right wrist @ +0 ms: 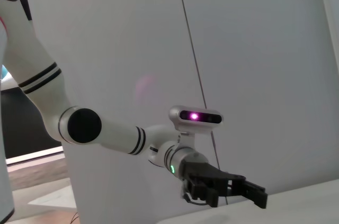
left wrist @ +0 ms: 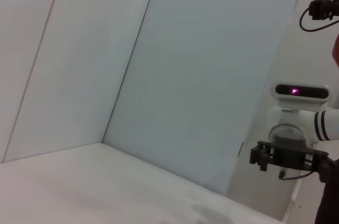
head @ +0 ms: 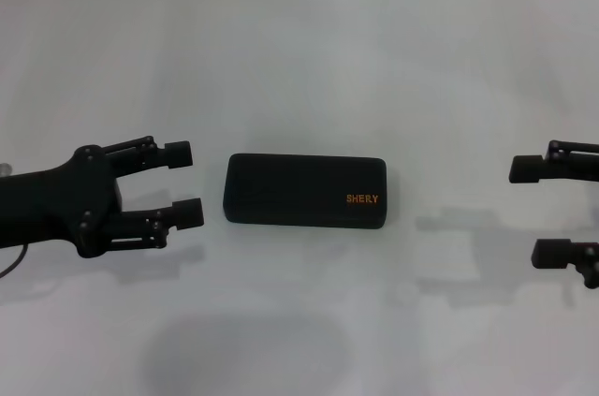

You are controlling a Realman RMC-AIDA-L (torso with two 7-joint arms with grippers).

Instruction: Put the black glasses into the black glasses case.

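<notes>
The left gripper hovers released just left of the case, fingers spread and empty. The right gripper hovers released well to the right, also empty. The case lies shut, lid up, mid-bench. The glasses are not visible.

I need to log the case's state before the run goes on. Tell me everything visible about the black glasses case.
The black glasses case is a matte black rectangular hard case with rounded corners, lid shut, lying flat on the white table. Small orange SHERY lettering sits near its right end. Nothing touches it; it lies between the two open grippers, nearer the left gripper.
</notes>
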